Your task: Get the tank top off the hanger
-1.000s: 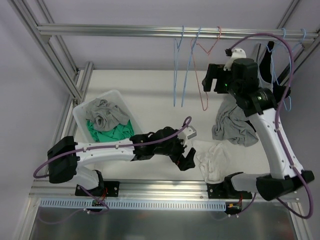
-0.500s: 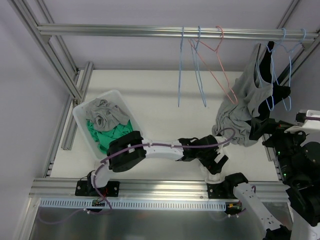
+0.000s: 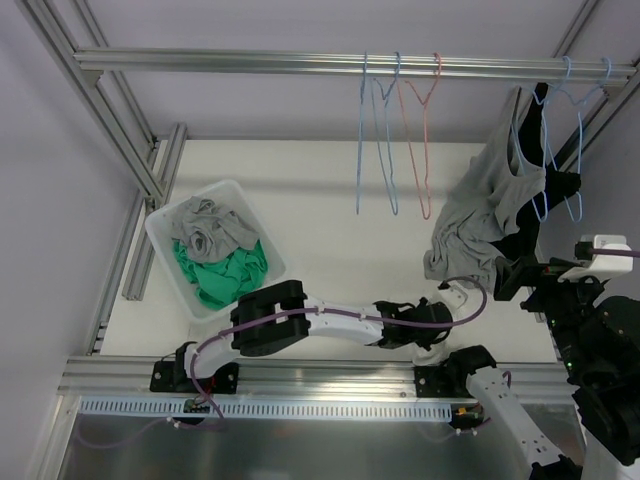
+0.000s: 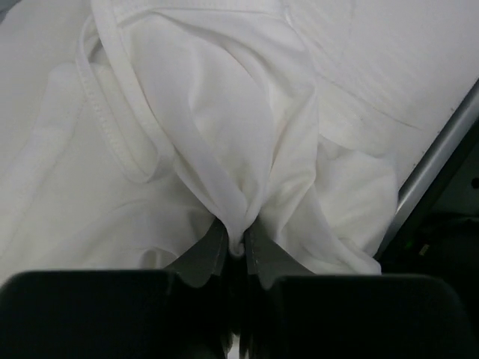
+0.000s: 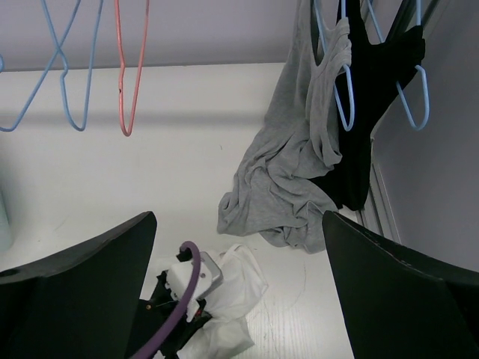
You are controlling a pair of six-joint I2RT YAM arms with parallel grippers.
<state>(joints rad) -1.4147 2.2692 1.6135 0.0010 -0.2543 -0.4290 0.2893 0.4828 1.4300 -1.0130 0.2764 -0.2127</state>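
Observation:
A white tank top (image 4: 224, 112) lies crumpled on the table near the front edge, also seen in the right wrist view (image 5: 243, 280). My left gripper (image 4: 237, 243) is shut on a pinched fold of it; from above the left gripper (image 3: 435, 338) covers most of the cloth. A grey tank top (image 3: 480, 225) hangs from a blue hanger (image 5: 343, 112) at the right end of the rail, its lower part pooled on the table. My right gripper (image 5: 236, 224) is open and empty, held high, right of and apart from the grey cloth (image 5: 299, 164).
A black garment (image 5: 382, 67) hangs on another blue hanger beside the grey one. Empty blue and pink hangers (image 3: 425, 150) dangle from the rail (image 3: 250, 62). A white bin (image 3: 165, 235) holding grey and green clothes stands at the left.
My left gripper swept right along the front edge onto the white tank top and shut on it. My right arm left the rail and pulled back to the right; the empty hangers swung.

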